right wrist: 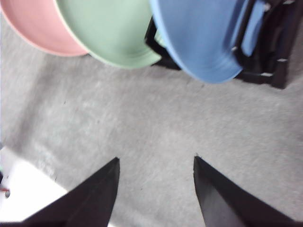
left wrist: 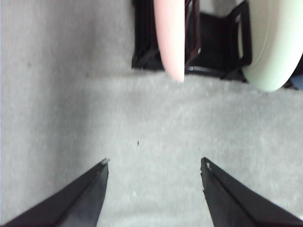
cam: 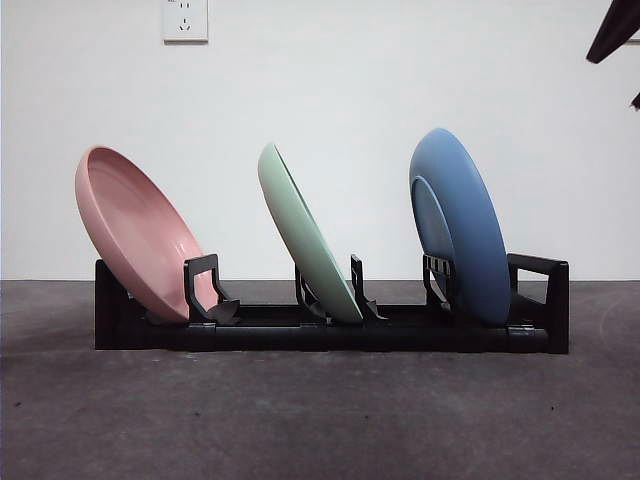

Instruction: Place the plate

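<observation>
A black rack point(cam: 330, 335) on the grey table point(cam: 320, 420) holds three plates leaning left: the pink plate point(cam: 135, 230) at the left end, the green plate point(cam: 305, 235) in the middle and the blue plate point(cam: 460, 225) at the right end. The left gripper point(left wrist: 154, 170) and right gripper point(right wrist: 156, 165) both hang spread apart and empty over bare table near the rack, and a black arm tip point(cam: 612, 30) shows at the top right corner.

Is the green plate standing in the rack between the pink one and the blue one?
Yes, the green plate leans in the black rack between pink plate and blue plate.
</observation>
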Tool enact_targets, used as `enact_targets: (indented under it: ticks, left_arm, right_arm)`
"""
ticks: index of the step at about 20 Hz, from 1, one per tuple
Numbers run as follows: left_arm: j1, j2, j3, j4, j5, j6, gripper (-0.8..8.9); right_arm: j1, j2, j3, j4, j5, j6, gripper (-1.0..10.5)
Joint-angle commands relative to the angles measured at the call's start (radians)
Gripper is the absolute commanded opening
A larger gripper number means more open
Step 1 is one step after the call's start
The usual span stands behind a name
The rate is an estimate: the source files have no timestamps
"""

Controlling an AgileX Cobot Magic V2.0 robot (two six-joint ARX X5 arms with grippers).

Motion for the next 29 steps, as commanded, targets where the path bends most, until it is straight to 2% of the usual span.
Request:
enact_targets:
  ticks: [1,9,15,16,20,25,29]
  left_arm:
    - [-0.002,0.006,0.024,0.024,0.002,0.012,3.13]
    - [-0.002,0.006,0.024,0.066,0.002,0.012,3.13]
    - [-0.002,0.006,0.024,0.066,0.002,0.012,3.13]
    - [-0.002,0.006,0.024,0.066,0.002,0.012,3.13]
    - [-0.002,0.006,0.024,0.065,0.002,0.012,3.13]
    - [-0.002,0.006,0.024,0.066,0.002,0.013,3.13]
    - [-0.002,0.006,0.024,0.066,0.002,0.016,3.13]
  right_arm:
    - [0.024,0.06,0.059,0.03,0.0,0.019,2.5]
    - [0.065,0.435,0.351,0.152,0.014,0.002,2.5]
    - [0.111,0.612,0.438,0.23,0.017,-0.002,2.5]
    - [0.119,0.629,0.438,0.245,0.032,-0.002,2.3]
    - [0.151,0.666,0.438,0.272,0.098,-0.01,0.1]
    - [0.158,0.649,0.472,0.218,0.078,-0.008,0.1]
    - [0.166,0.584,0.568,0.092,-0.013,-0.008,0.1]
